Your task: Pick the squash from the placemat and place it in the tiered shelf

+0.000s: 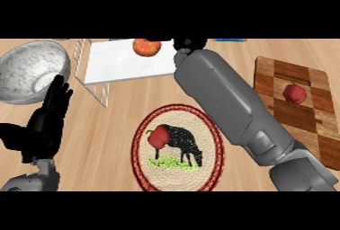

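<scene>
At 9 o'clock the left robot hand (50,114) rests open, upright. At 12 o'clock the round orange squash (147,46) is seen on the white wire tiered shelf (116,60), off the round woven placemat (149,173). Just beside it is the right robot hand (189,43); open or shut cannot be told. The squash is judged stiff, smooth and light, best taken around its middle.

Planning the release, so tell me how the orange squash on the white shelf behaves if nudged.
The squash looks rounded, so it would probably roll when pushed. The shelf surface under it looks flat and smooth, no lip showing, so it might travel toward an edge. Its outline does not sag, so it is likely stiff.
</scene>
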Action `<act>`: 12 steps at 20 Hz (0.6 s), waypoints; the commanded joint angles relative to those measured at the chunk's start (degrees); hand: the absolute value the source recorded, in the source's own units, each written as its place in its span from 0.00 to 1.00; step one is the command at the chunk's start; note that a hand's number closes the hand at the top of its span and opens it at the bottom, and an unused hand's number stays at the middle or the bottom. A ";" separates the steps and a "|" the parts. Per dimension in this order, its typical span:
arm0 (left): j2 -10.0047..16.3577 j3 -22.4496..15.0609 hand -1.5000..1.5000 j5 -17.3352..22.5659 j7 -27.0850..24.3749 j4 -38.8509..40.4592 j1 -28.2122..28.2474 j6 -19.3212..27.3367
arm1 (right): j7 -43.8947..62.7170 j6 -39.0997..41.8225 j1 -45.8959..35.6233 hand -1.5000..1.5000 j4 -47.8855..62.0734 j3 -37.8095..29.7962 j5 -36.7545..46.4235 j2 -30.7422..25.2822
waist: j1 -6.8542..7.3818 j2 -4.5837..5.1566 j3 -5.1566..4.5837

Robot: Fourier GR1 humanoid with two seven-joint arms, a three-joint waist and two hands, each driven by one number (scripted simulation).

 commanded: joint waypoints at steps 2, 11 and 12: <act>1.13 2.05 0.50 1.27 0.26 -0.74 2.19 -0.75 | 8.59 -1.39 1.50 0.00 -6.01 -2.31 1.45 -4.68 | -1.78 -0.64 0.01; 1.44 4.22 0.50 1.68 -3.63 2.63 2.97 -1.03 | 18.71 9.20 20.35 0.00 -36.60 0.19 2.93 -17.52 | -3.83 -1.00 0.00; 0.78 2.71 0.50 0.98 -1.03 0.03 2.68 -0.39 | 20.93 7.25 23.50 0.00 -40.75 1.11 4.60 -16.70 | -3.35 -0.94 0.02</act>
